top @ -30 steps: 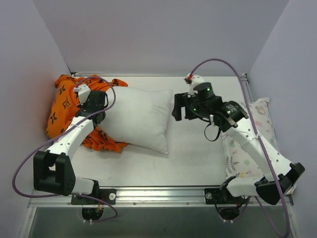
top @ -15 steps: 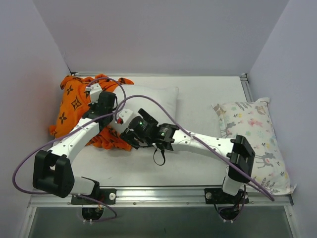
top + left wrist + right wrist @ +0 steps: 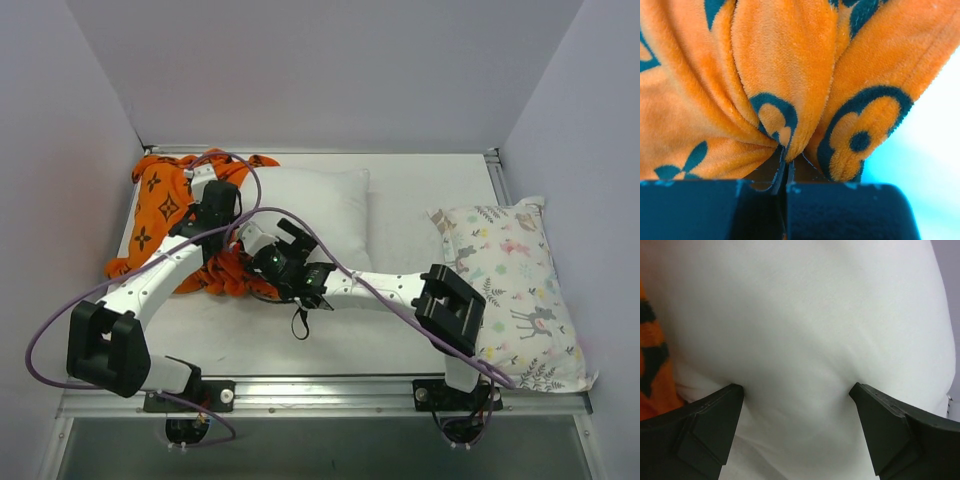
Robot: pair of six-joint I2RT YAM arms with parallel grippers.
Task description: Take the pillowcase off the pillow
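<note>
Pinching the pillowcase (image 3: 160, 205), left claw (image 3: 785, 167) sits beside right claw (image 3: 795, 389), splayed wide against the pillow (image 3: 325, 205).

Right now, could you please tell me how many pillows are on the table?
2. The white pillow lies at the back, left of centre; the animal-print pillow lies along the right edge. None seems hidden.

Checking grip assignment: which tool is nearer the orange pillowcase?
Left. The left tool is clamped on a fold of the pillowcase; the right tool is open at the white pillow, beside the orange fabric.
</note>
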